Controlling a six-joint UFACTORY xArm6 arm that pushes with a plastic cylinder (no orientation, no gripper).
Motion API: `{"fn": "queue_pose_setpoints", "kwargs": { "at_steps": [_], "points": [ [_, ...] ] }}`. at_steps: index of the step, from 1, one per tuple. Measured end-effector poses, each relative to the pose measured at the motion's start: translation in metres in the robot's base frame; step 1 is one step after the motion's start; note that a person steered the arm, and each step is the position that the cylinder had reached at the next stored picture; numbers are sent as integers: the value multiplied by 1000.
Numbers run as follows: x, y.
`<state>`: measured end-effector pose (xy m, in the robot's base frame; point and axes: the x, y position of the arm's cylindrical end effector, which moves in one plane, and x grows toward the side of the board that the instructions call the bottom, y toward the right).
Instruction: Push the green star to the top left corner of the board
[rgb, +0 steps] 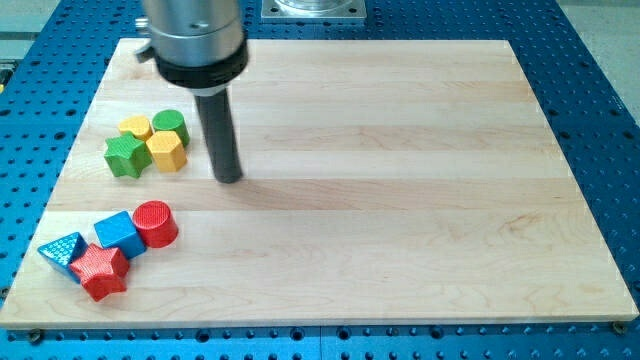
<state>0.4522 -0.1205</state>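
The green star (125, 156) lies on the wooden board (400, 200) at the view's left, about midway up. It touches a yellow hexagon (166, 151) on its right. A yellow block (135, 127) and a green cylinder (171, 125) sit just above them in the same cluster. My tip (229, 179) rests on the board to the right of this cluster, a short gap from the yellow hexagon, and touches no block.
A second cluster sits at the view's bottom left: a red cylinder (155, 223), a blue cube (119, 234), a blue triangle (62, 251) and a red star (100, 270). The board's edges border a blue perforated table (600, 120).
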Motion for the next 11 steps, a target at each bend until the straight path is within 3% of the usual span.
{"fn": "queue_pose_setpoints", "kwargs": {
  "at_steps": [2, 4, 6, 7, 8, 10, 11],
  "points": [
    [4, -88],
    [13, -121],
    [-105, -115],
    [-122, -114],
    [-93, -130],
    [-182, -136],
    [-205, -131]
  ]
}}
